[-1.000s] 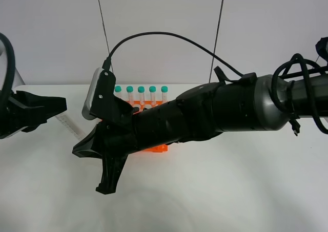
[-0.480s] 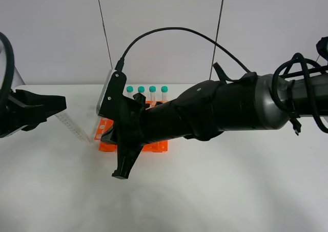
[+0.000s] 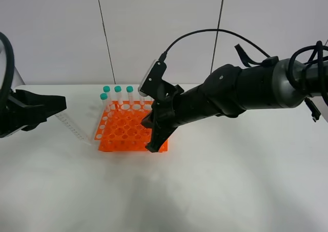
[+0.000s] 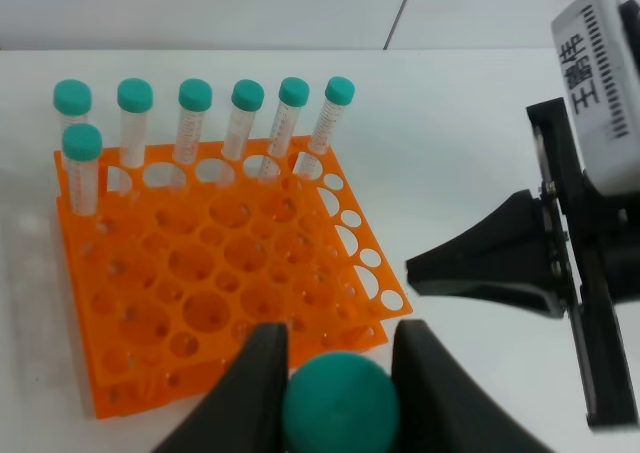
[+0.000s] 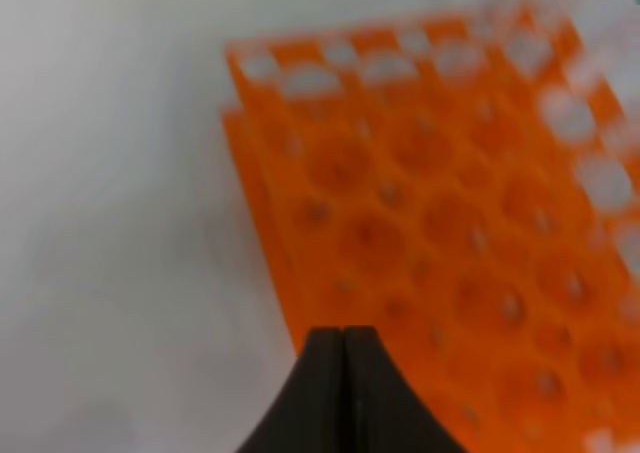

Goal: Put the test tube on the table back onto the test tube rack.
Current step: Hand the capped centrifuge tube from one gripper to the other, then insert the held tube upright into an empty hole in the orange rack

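Observation:
The test tube's teal cap [image 4: 340, 411] sits between the two black fingers of my left gripper [image 4: 340, 378], which is shut on it. In the exterior view its clear body [image 3: 74, 128] slants from that gripper [image 3: 60, 105] toward the orange test tube rack [image 3: 125, 134], left of the rack and well above the table [image 3: 230, 191]. Several capped tubes [image 4: 190, 123] stand along the rack's [image 4: 200, 293] back edge. My right gripper [image 3: 152, 146] is shut and empty, its tip at the rack's front right corner. The right wrist view shows its fingers [image 5: 345, 348] pressed together over the blurred rack [image 5: 430, 223].
The right arm's black forearm [image 3: 230, 96] reaches in from the right above the table, with a cable looping over it. A white wall stands close behind the rack.
The right arm has swung right and back, from the rack's left front to its right front corner, uncovering the rack. The left gripper and its tube have not moved.

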{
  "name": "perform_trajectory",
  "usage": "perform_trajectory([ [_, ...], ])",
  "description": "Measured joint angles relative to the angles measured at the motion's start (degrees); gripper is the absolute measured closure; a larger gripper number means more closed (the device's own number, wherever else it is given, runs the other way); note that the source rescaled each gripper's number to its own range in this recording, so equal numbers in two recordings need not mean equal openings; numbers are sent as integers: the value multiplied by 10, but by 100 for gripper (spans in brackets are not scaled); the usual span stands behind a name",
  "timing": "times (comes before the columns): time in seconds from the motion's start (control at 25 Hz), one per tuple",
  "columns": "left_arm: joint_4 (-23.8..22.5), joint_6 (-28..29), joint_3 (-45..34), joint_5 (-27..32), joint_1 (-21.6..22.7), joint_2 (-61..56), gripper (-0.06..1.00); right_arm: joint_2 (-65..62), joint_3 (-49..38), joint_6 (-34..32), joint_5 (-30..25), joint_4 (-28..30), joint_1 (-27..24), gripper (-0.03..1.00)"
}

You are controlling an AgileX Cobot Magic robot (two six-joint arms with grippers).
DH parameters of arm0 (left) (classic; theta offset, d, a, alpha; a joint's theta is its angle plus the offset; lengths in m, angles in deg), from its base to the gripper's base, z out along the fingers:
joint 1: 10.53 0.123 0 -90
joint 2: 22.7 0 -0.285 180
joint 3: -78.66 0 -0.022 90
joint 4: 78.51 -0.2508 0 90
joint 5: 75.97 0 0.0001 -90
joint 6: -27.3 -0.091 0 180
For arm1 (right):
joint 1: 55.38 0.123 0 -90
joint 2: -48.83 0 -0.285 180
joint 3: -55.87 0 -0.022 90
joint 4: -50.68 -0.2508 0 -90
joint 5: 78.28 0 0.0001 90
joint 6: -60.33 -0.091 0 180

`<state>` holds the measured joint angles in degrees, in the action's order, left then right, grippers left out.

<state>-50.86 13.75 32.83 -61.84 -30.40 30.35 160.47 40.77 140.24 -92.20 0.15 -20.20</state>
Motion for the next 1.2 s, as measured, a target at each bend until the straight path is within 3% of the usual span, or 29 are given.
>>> perform_trajectory([
  [0.04,0,0,0,0,0,0,94,4,0,-54,2,55,-7,97],
  [0.2,0,0,0,0,0,0,94,32,0,-227,-2,178,-50,97],
  [0.48,0,0,0,0,0,0,94,51,5,-361,-25,228,-157,97],
  [0.6,0,0,0,0,0,0,94,51,14,-445,-38,284,-193,97],
  [0.76,0,0,0,0,0,0,94,51,20,-622,-56,478,-206,97],
  [0.88,0,0,0,0,0,0,94,51,20,-719,-59,573,-206,97],
  [1.0,0,0,0,0,0,0,94,51,20,-753,-63,601,-209,97],
  [1.2,0,0,0,0,0,0,94,51,20,-759,-66,560,-246,97],
])
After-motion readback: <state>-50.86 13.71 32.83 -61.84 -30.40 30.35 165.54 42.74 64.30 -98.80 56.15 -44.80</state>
